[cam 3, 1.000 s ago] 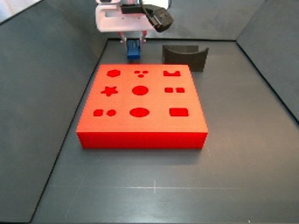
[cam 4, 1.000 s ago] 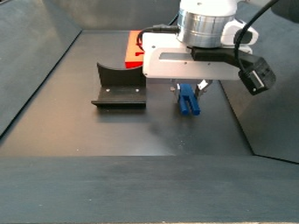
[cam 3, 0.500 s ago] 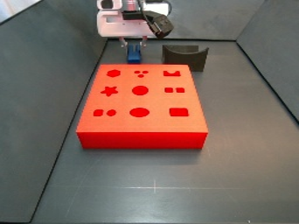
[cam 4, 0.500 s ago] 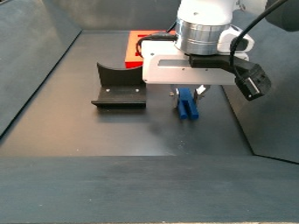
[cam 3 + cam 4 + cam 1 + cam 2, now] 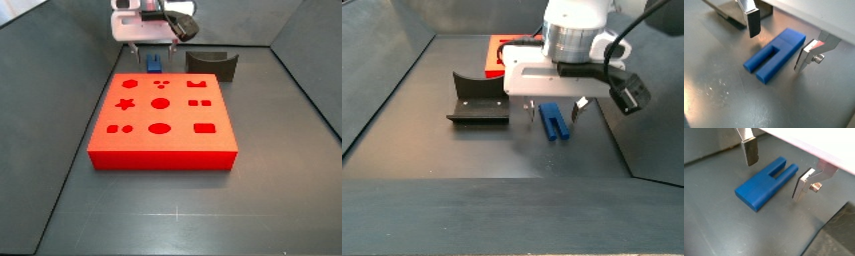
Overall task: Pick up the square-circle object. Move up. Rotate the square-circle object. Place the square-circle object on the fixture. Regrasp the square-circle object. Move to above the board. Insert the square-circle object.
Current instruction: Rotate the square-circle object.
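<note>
The square-circle object is a small blue block with two short prongs, lying flat on the grey floor; it shows in both wrist views and both side views. My gripper hangs low over it and is open, one finger on each side, and the pads do not touch it. The dark fixture stands on the floor beside the gripper. The red board lies on the floor close by, apart from the block.
Dark walls close the floor in at the left, back and right in both side views. The fixture sits a short way from the block. The board is partly hidden behind my arm in a side view.
The gripper and the blue block under it have shifted slightly downward. The fingers now stand apart on either side of the block.
</note>
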Motion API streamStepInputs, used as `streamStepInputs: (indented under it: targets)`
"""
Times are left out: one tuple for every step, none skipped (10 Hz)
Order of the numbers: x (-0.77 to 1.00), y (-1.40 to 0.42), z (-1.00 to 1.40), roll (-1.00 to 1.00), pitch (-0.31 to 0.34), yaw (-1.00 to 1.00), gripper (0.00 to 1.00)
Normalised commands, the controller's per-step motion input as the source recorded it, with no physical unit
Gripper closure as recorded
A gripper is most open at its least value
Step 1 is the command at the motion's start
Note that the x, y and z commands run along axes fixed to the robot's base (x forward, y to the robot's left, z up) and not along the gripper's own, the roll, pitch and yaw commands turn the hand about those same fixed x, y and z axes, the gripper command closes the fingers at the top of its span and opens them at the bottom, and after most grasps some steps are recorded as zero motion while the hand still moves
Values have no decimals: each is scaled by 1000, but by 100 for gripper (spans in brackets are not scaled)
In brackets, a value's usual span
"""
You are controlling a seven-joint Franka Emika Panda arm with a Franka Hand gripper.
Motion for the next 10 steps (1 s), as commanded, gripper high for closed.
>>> streamStepInputs:
  targets:
    - [-19, 2, 1000, 11, 44, -5, 0]
    - [-11, 4, 1000, 26, 88, -13, 0]
    - [-8, 6, 1000, 36, 107, -14, 0]
    - [-11, 4, 1000, 65, 123, -14, 0]
    - [-15, 4, 1000, 89, 129, -13, 0]
    - [-21, 1, 1000, 117, 133, -1, 0]
    - [-26, -4, 994, 125, 135, 9, 0]
    - [-23, -9, 819, 151, 138, 27, 0]
    - [0, 0, 0, 0, 0, 1000, 0]
    - [-2, -7, -131, 1, 2, 1000, 0]
